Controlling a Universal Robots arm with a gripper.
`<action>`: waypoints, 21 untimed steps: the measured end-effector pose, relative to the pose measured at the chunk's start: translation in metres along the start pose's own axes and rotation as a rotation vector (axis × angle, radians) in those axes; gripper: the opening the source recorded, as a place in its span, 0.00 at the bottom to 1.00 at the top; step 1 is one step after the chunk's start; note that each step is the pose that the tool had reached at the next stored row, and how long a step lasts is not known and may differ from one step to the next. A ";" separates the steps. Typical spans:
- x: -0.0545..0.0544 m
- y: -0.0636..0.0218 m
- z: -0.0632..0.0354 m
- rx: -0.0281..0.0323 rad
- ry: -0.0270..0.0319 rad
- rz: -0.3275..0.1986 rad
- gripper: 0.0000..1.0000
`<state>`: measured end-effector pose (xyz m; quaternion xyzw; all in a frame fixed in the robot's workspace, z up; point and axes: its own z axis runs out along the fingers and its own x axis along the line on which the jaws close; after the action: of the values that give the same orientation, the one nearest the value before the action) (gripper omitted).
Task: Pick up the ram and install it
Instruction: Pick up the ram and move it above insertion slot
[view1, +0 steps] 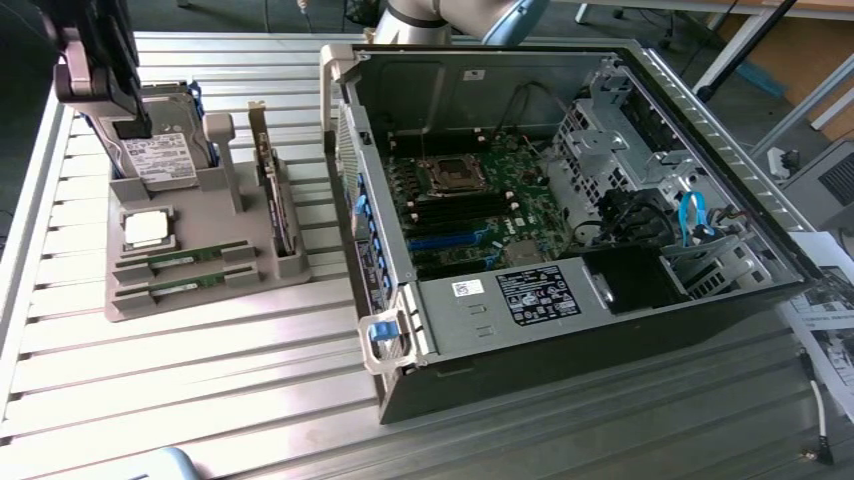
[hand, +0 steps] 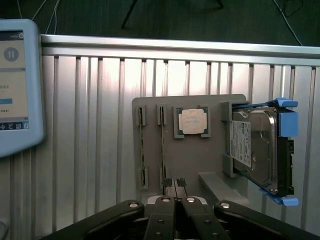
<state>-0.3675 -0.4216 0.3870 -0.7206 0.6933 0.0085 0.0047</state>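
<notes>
Above the grey holder (hand: 200, 160), we see the gripper (hand: 174, 184) with fingers pressed together, gripping nothing. Two ram sticks (view1: 187, 261) lie in the holder's slots beside the processor chip (hand: 192, 121), outside the computer case (view1: 534, 340)

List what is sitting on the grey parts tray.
Two ram sticks, a silver processor chip, a hard drive in a blue caddy and an upright expansion card. The shut gripper covers an edge of the tray by one stick's end.
</notes>
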 end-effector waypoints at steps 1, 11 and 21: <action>0.000 0.0000 0.0012 0.0001 -0.0001 0.000 0.10; 0.000 -0.0001 0.0152 0.0000 0.0000 0.000 0.10; 0.000 -0.0001 0.0168 -0.0001 0.0000 0.000 0.10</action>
<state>-0.3675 -0.4217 0.3702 -0.7206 0.6933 0.0085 0.0047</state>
